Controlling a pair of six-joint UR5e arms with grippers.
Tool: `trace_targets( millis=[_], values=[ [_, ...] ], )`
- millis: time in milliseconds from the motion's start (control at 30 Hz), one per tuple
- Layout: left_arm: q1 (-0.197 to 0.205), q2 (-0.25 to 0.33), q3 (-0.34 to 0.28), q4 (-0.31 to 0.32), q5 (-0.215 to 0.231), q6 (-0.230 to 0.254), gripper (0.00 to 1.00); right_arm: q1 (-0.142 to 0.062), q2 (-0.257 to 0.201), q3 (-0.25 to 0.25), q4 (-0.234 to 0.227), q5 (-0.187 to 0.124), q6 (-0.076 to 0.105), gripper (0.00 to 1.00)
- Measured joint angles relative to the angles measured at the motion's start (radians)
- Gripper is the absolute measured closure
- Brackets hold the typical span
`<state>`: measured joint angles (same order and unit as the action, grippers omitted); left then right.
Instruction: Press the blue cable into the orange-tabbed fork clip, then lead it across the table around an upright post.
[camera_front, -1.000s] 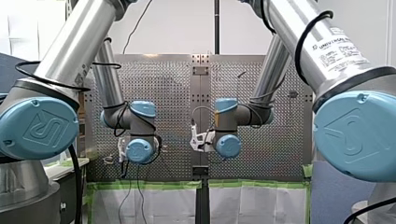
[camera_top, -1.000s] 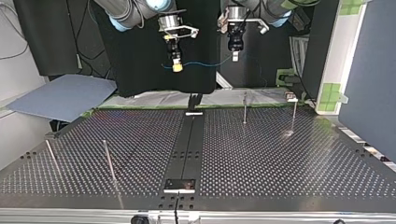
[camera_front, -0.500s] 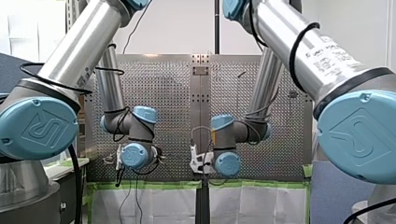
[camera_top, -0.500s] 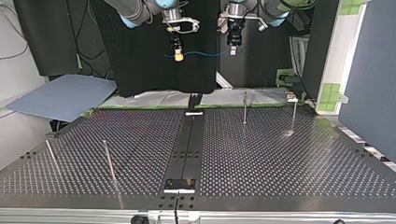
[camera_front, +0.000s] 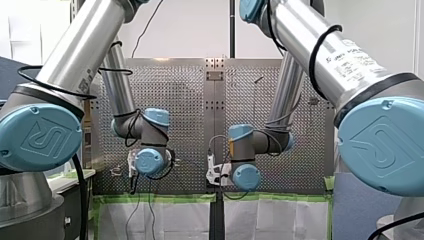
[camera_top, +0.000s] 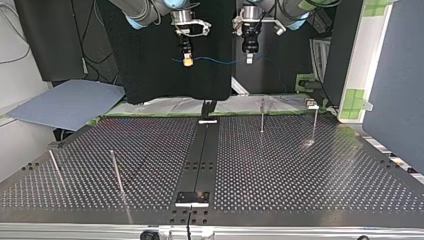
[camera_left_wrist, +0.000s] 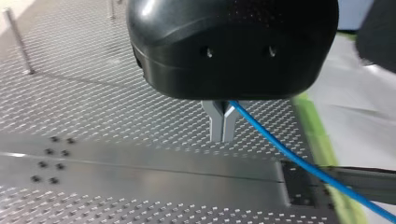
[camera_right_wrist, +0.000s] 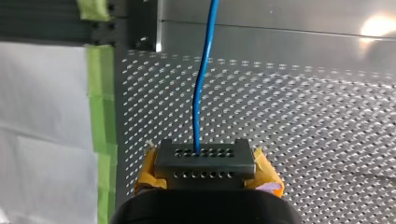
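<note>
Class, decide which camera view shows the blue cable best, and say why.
The top view: only there the blue cable shows as a whole span, hanging between my right hand and my left hand. Each wrist view shows just one stretch leaving its own hand. I cannot find it in the front view.

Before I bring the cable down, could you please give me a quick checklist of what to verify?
1. My left gripper shut on the blue cable: ok.
2. My right gripper shut on the cable: ok.
3. Cable held clear above the table: ok.
4. Orange-tabbed fork clip located: cannot tell.
5. Cable pressed into clip: not ok.
6. Upright posts standing: ok.
</note>
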<state>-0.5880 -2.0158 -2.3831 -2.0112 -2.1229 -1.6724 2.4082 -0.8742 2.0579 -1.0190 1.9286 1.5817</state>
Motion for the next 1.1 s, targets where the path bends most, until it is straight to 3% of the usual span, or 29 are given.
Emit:
trace_targets(
  millis=[300, 400, 667, 867, 1100],
  values=[
    [0.007, 0.082, -0.012, -0.011, -0.012, -0.082, 1.0, -0.019, -0.088, 0.007, 0.08, -0.061, 0.087, 1.0],
    [0.014, 0.11, -0.035, -0.004, -0.015, -0.11, 1.0, -0.021, -0.116, 0.01, 0.1, -0.075, 0.104, 1.0],
    [0.065, 0.181, -0.105, 0.058, 0.007, -0.174, 1.0, -0.022, -0.176, 0.005, 0.063, -0.112, 0.126, 1.0],
    [0.12, 0.196, -0.16, 0.098, 0.06, -0.17, 1.0, -0.021, -0.147, -0.02, 0.013, -0.122, 0.148, 1.0],
    [0.188, 0.137, -0.173, 0.133, 0.128, -0.158, 1.0, -0.028, -0.094, -0.066, -0.032, -0.154, 0.141, 1.0]
  ],
)
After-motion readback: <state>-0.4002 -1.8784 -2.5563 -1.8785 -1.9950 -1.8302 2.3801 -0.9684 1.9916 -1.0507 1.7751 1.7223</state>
